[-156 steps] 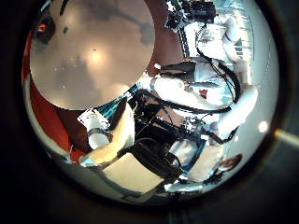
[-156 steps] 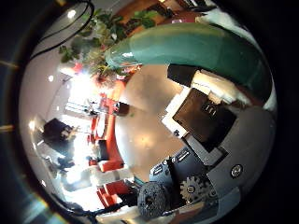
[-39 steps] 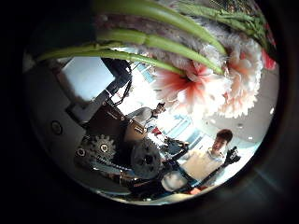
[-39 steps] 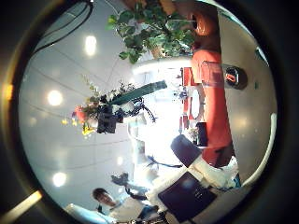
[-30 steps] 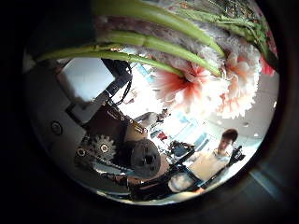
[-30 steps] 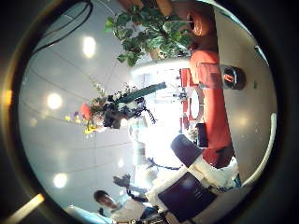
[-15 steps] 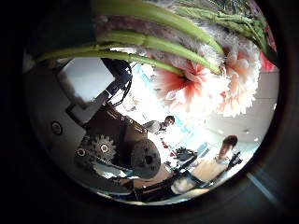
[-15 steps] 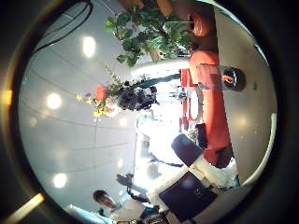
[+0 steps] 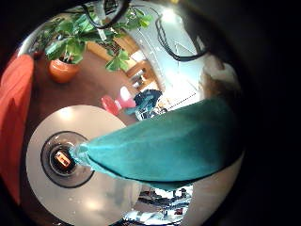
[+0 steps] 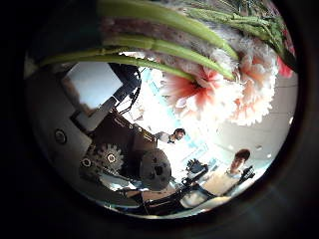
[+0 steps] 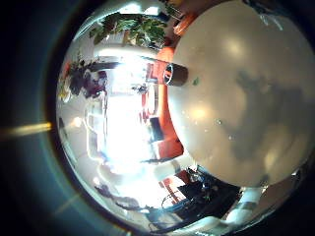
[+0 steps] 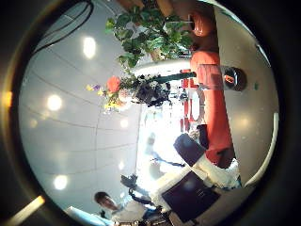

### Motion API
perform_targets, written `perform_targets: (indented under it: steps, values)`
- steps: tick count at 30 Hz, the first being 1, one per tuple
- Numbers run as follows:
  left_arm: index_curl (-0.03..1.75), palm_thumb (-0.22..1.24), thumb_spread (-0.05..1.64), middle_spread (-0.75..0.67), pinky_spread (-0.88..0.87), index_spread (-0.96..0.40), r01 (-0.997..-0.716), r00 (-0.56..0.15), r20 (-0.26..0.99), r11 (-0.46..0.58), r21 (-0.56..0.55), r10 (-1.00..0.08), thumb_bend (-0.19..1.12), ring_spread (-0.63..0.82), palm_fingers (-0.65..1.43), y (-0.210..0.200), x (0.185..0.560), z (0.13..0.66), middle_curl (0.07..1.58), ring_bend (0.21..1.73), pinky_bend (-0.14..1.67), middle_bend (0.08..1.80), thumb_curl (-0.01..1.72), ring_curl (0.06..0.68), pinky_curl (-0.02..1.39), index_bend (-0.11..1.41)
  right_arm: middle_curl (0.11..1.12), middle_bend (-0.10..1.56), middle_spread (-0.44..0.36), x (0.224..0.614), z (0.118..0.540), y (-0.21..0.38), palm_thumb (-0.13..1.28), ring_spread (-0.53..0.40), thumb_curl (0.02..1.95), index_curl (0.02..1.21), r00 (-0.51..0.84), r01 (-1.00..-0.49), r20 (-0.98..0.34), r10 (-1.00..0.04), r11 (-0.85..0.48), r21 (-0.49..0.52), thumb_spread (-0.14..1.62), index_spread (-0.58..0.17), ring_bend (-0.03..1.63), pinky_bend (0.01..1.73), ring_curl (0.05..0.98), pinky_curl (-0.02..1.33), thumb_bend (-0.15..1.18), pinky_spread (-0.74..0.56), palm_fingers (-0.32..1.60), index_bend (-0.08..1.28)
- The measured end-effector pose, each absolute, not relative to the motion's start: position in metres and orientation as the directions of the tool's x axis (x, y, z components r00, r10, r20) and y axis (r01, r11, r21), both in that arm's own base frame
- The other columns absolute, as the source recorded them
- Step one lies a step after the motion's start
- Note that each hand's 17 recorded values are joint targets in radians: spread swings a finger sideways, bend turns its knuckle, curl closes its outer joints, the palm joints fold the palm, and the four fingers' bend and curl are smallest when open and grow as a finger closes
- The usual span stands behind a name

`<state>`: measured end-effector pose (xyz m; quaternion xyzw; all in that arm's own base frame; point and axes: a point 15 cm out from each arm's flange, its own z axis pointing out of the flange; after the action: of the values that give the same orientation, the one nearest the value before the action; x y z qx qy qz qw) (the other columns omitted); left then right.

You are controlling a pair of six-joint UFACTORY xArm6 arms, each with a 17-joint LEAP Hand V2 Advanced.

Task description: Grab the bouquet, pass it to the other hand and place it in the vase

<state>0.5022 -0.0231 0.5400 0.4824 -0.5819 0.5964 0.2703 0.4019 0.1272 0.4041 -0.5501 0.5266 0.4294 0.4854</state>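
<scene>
My left hand (image 12: 152,92) is shut on the bouquet (image 12: 111,90) and holds it in the air, away from my right hand (image 12: 188,188). In the left thumb side palm view the stems (image 10: 150,45) and the large flowers (image 10: 214,85) are close to the palm, beside the hand's own geared parts (image 10: 125,159). In the left little finger side palm view the wrapped bouquet (image 9: 160,146) hangs over the round table (image 9: 103,193), its tip near the vase (image 9: 64,158), seen from above. The vase (image 12: 233,78) stands on the table (image 11: 236,88). My right hand is open and holds nothing.
A potted plant (image 12: 150,33) stands on the floor behind the table; it also shows in the left little finger side palm view (image 9: 80,33). Upholstered seats (image 12: 209,104) stand beside the table.
Five seconds ago my right hand held the bouquet; now the left one does. Over the last second the left hand has carried it towards the vase, as the right thumb side view shows.
</scene>
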Motion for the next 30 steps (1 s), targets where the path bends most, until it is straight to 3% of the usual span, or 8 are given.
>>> perform_targets:
  steps: [23,26,27,28,29,30]
  values:
    - [1.44,1.06,1.15,-0.58,-0.66,-0.73,-0.905,-0.360,0.914,-0.169,-0.391,-0.190,0.17,-0.39,0.96,-0.032,0.513,0.517,1.12,1.59,1.17,1.09,1.13,0.595,1.19,0.60,0.34,0.20,0.127,0.400,0.402,0.126,0.72,0.198,0.51,0.26,0.075,-0.996,-0.983,-0.165,0.026,-0.081,1.01,-0.254,0.55,0.68,0.247,0.29,-0.02,0.46,0.06,0.15]
    - [1.45,1.00,1.13,-0.58,-0.66,-0.72,-0.908,-0.355,0.918,-0.171,-0.383,-0.176,0.11,-0.39,0.95,-0.032,0.515,0.513,1.12,1.58,1.17,1.08,1.10,0.592,1.18,0.57,0.34,0.20,0.127,0.400,0.402,0.126,0.72,0.196,0.51,0.26,0.077,-0.996,-0.983,-0.165,0.026,-0.082,1.01,-0.252,0.54,0.67,0.246,0.29,-0.02,0.45,0.07,0.16]
    - [1.44,0.91,1.09,-0.58,-0.66,-0.72,-0.907,-0.356,0.919,-0.172,-0.384,-0.172,0.03,-0.39,0.93,-0.032,0.516,0.511,1.12,1.57,1.15,1.07,1.05,0.582,1.14,0.53,0.34,0.20,0.127,0.400,0.402,0.126,0.72,0.196,0.51,0.27,0.078,-0.996,-0.983,-0.165,0.026,-0.084,1.01,-0.251,0.54,0.67,0.245,0.29,-0.02,0.45,0.07,0.16]
    - [1.43,0.81,1.06,-0.58,-0.66,-0.71,-0.907,-0.360,0.918,-0.171,-0.386,-0.165,-0.05,-0.40,0.85,-0.032,0.517,0.509,1.10,1.53,1.10,1.05,0.99,0.567,1.10,0.46,0.34,0.20,0.125,0.401,0.402,0.126,0.72,0.196,0.51,0.27,0.080,-0.996,-0.983,-0.165,0.026,-0.085,1.01,-0.251,0.54,0.67,0.244,0.28,-0.02,0.45,0.07,0.16]
    - [1.42,0.73,1.03,-0.57,-0.66,-0.69,-0.909,-0.359,0.920,-0.163,-0.383,-0.160,-0.09,-0.42,0.60,-0.033,0.517,0.506,1.09,1.46,0.98,1.04,0.94,0.554,1.06,0.39,0.34,0.20,0.120,0.400,0.402,0.126,0.72,0.196,0.50,0.27,0.078,-0.996,-0.983,-0.165,0.026,-0.084,1.01,-0.250,0.54,0.67,0.244,0.28,-0.02,0.45,0.08,0.16]
    - [1.37,0.50,1.00,-0.44,-0.45,-0.63,-0.914,-0.356,0.922,-0.150,-0.377,-0.149,-0.19,-0.21,-0.37,-0.035,0.515,0.502,1.05,1.20,0.65,0.82,0.85,0.555,1.08,0.33,0.34,0.20,0.118,0.400,0.402,0.126,0.72,0.195,0.50,0.27,0.080,-0.996,-0.983,-0.165,0.025,-0.085,1.01,-0.250,0.54,0.66,0.244,0.28,-0.02,0.45,0.08,0.16]
